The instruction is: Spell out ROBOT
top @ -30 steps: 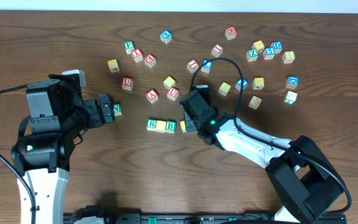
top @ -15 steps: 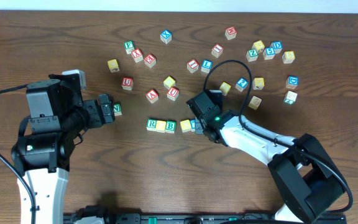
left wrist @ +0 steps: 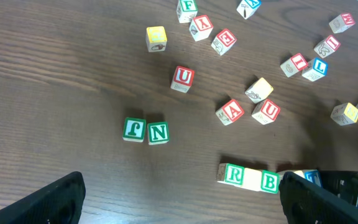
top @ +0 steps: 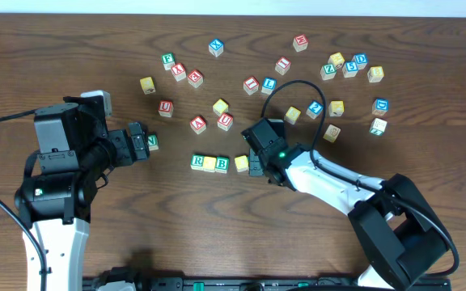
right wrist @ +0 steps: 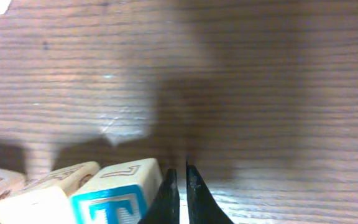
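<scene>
A row lies on the wood: green R cube (top: 197, 162), yellow-faced cube (top: 209, 163), green B cube (top: 222, 164), second yellow-faced cube (top: 241, 163). The blue T cube (right wrist: 114, 196) ends the row, also seen as T cube (left wrist: 311, 178) in the left wrist view. My right gripper (top: 256, 167) is shut and holds nothing. In the right wrist view the right gripper (right wrist: 182, 190) has its left finger against the T cube's right side. My left gripper (top: 141, 144) hangs open at the left, its fingers (left wrist: 48, 199) wide apart over bare table.
Green N cube (top: 152, 142) sits just by the left gripper. Red-lettered cubes (top: 199, 124) and a loose yellow cube (top: 220, 106) lie behind the row. A cluster of cubes (top: 346, 65) fills the far right. A black cable (top: 285, 85) loops above the right wrist.
My right gripper, shut throughout, has moved a little toward the near side; it now rests at the T cube. The left arm has not moved.
</scene>
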`<action>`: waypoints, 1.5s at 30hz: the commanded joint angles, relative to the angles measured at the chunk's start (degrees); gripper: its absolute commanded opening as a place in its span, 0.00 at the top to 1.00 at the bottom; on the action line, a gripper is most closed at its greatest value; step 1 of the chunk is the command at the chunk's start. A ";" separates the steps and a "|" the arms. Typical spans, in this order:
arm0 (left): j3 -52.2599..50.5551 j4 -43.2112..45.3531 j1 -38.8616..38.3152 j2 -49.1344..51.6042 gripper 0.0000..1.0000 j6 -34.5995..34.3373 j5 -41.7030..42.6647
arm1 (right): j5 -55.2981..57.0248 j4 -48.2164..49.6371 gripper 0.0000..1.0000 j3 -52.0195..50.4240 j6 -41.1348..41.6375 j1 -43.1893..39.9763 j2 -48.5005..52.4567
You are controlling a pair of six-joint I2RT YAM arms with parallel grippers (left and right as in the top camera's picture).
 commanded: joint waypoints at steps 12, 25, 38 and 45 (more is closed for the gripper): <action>1.25 0.20 0.22 0.00 0.02 0.79 0.68 | -3.63 1.09 0.99 0.04 0.42 1.44 -0.52; 1.25 0.17 0.22 0.00 0.02 0.79 0.68 | -3.87 2.58 0.99 0.07 0.35 2.71 -0.52; 1.25 0.20 0.22 0.00 0.02 0.79 0.68 | -5.07 4.63 0.99 0.07 -0.70 2.75 -0.52; 1.25 0.20 0.22 0.00 0.02 0.79 0.68 | -2.54 3.76 0.99 0.07 -0.70 2.75 -0.52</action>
